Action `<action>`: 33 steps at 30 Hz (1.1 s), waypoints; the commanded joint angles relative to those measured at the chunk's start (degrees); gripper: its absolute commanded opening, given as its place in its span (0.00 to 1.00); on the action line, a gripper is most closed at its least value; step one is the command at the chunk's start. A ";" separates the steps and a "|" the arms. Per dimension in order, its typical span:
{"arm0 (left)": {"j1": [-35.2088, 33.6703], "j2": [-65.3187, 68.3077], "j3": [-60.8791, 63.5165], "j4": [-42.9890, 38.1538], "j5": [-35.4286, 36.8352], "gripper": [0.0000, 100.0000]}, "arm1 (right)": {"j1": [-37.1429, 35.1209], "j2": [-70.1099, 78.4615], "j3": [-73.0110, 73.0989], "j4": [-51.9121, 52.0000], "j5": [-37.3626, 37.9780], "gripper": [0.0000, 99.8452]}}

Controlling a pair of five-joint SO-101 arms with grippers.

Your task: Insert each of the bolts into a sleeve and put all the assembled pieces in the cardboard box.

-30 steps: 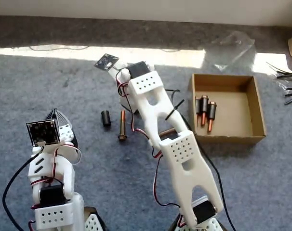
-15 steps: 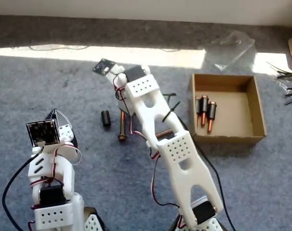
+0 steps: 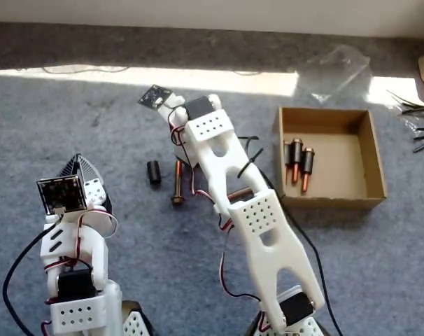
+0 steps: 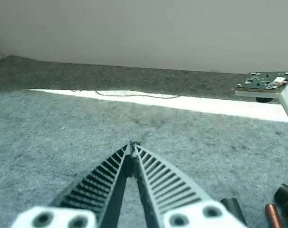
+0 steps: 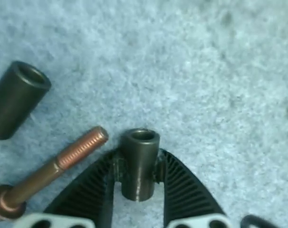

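While three assembled pieces are counted in the cardboard box near the right edge of the carpet, a sleeve is clamped by the right gripper beside a loose bolt and second sleeve; the left gripper is seen closed, empty.

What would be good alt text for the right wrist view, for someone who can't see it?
The right hand grips a dark sleeve between its black ribbed fingers, the sleeve's open end facing the camera, with grey carpet behind. A copper bolt and a second dark sleeve lie loose on the carpet nearby, not touching.
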 commanded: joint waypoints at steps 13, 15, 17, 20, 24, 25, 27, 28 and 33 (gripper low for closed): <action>-0.40 -0.40 1.27 -1.41 -0.18 0.01 | 0.48 -1.89 -22.99 12.26 0.35 0.00; -0.40 -0.40 1.27 -1.41 -0.18 0.01 | 1.71 -1.89 -27.38 12.18 0.35 0.00; -0.40 -0.40 1.27 -1.41 -0.18 0.01 | 2.42 -1.89 -30.29 12.26 0.35 0.00; -0.40 -0.40 1.27 -1.41 -0.18 0.01 | 3.91 -1.89 -32.48 12.26 -3.08 0.00; -0.31 -0.31 1.27 -1.41 -0.18 0.01 | 5.23 -4.18 -34.42 12.26 -5.01 0.00; -0.31 -0.31 1.27 -1.41 -0.18 0.01 | 5.58 -5.41 -33.98 12.26 -5.19 0.00; -0.31 -0.31 1.27 -1.41 -0.18 0.01 | 5.93 -8.31 -33.27 12.26 -5.19 0.00; -0.31 -0.31 1.27 -1.41 -0.18 0.01 | 6.02 -9.80 -32.57 12.26 -5.27 0.00; -0.22 -0.31 1.27 -1.41 -0.18 0.01 | 5.76 -19.38 -25.10 12.35 -5.36 0.00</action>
